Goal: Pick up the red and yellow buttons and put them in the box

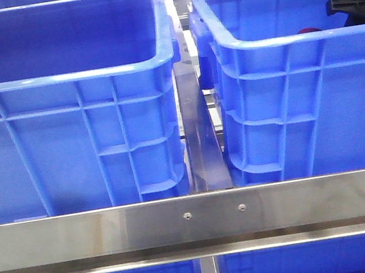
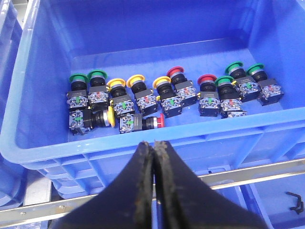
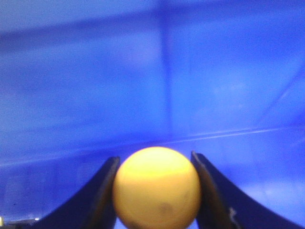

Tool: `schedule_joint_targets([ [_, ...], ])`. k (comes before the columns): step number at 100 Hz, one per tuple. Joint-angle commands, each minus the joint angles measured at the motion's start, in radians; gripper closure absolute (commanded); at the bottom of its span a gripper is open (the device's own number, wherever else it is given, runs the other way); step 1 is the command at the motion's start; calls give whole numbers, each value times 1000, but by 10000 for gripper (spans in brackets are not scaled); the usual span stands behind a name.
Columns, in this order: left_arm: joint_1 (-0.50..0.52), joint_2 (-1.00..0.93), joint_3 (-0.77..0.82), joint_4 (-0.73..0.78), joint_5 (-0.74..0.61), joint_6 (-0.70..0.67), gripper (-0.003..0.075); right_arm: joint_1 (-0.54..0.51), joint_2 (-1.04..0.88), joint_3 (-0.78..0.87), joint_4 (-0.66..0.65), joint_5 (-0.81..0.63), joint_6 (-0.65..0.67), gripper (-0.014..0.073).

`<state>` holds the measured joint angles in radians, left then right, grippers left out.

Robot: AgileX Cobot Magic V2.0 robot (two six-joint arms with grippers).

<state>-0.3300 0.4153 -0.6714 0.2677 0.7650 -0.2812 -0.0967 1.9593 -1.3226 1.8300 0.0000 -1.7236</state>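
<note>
Two blue crates are seen side by side in the front view, parted by a narrow steel divider (image 1: 204, 140) and fronted by a steel rail (image 1: 195, 220). The left crate (image 1: 71, 125) has the darker inside; the box (image 1: 299, 91) on the right has the brighter one. Over the box's far right rim a black part of an arm (image 1: 355, 4) shows, and beside it a small dark red shape (image 1: 309, 29) that cannot be identified. In the left wrist view a crate (image 2: 143, 143) is seen holding a row of push-button switches (image 2: 157, 95) with green, yellow and red caps, most upright, two lying on their sides nearer the near wall. The left gripper (image 2: 153, 150) hangs outside that crate, above its near rim, its jaws pressed together with nothing between them; the rim stands between it and the switches, which are well apart from it. A small black bracket (image 2: 296, 202) lies below the crate. In the right wrist view the right gripper (image 3: 155, 191) is seen clamped on a yellow button (image 3: 156, 188), whose domed cap fills the gap and touches both fingers (image 3: 97, 195). Behind it only blurred bright blue plastic is seen; whether the button touches the floor cannot be told.
</note>
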Motion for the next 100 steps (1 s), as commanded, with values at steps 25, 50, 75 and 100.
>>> schedule_joint_targets([
  [25,-7,8,-26,3,-66,-2,739,-7,-36,-24,53,6,-16,92],
  [50,-7,8,-26,3,-66,-2,739,-7,-76,-24,53,-65,-16,50],
  [75,-7,8,-26,3,-66,-2,739,-7,-195,7,53,-34,-22,50],
  [100,-7,8,-26,3,-66,-2,739,-7,-387,102,53,20,-22,52],
])
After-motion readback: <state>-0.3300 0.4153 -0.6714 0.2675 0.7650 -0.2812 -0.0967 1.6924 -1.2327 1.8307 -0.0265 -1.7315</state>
